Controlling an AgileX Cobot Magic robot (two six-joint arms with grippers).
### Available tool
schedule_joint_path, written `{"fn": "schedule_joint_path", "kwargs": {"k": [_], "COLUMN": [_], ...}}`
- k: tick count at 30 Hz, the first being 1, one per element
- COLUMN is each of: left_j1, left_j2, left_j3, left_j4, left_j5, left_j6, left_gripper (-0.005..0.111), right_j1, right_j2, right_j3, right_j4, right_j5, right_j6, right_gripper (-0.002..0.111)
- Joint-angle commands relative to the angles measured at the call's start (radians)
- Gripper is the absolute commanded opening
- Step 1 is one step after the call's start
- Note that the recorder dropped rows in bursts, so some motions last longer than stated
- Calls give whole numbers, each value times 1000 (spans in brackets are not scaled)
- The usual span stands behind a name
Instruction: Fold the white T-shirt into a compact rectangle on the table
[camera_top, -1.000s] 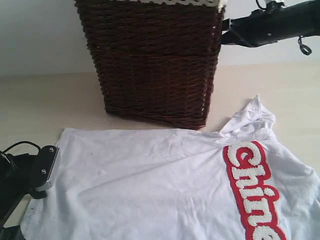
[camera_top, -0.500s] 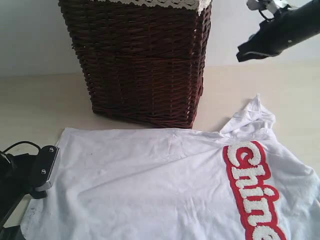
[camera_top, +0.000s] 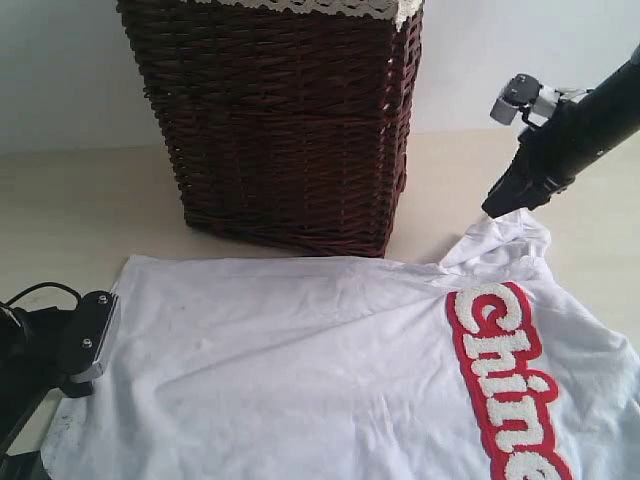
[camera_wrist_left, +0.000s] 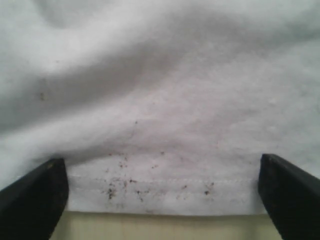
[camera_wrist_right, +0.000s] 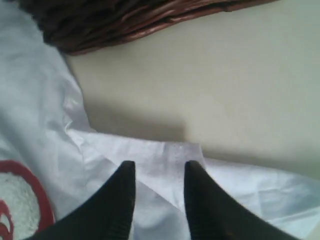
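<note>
Exterior view: the white T-shirt (camera_top: 300, 370) is seen spread flat on the table (camera_top: 80, 200), filling the near part of the surface, with its fuzzy white lettering (camera_top: 505, 385), outlined in red, laid toward the right side. A dark wicker basket (camera_top: 290, 120) with white lace trim (camera_top: 320, 6) along its rim is set upright on the table just behind the shirt. At the shirt's far right corner the cloth is drawn up into a peaked fold (camera_top: 510, 235), and the right gripper (camera_top: 497, 207) is held tip-down just over that peak. In the right wrist view its two black fingers (camera_wrist_right: 115, 200) are shown a little apart, with a creased edge of the cloth visible in the gap between them; whether the cloth is touched cannot be told. The left gripper (camera_top: 88, 340) is placed low at the shirt's left edge. In the left wrist view its fingers are spread wide, one at each end of a stretch of stitched hem (camera_wrist_left: 165, 182) that is dotted with small dark specks (camera_wrist_left: 120, 185); the cloth is not pinched, and a strip of table is seen just beyond the hem.
</note>
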Motion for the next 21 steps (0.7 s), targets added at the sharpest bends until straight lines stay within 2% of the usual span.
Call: {"fn": "schedule_joint_path", "kwargs": {"k": [1, 14, 17, 21], "left_j1": [-6, -6, -6, -6], "left_j2": [35, 35, 35, 35], "left_j3": [21, 21, 21, 21], "left_j4": [9, 9, 9, 9], "left_j5": [-9, -9, -9, -9], "left_j6": [-3, -3, -3, -3], "left_gripper": [100, 100, 100, 100], "right_j1": [3, 3, 3, 3], "right_j2": [2, 85, 86, 106], "right_j3": [6, 6, 6, 6], "right_j4": [-10, -55, -56, -56], "right_j5": [16, -73, -106, -88], "right_j6": [-162, -159, -159, -159], "right_gripper": [43, 39, 36, 4]}}
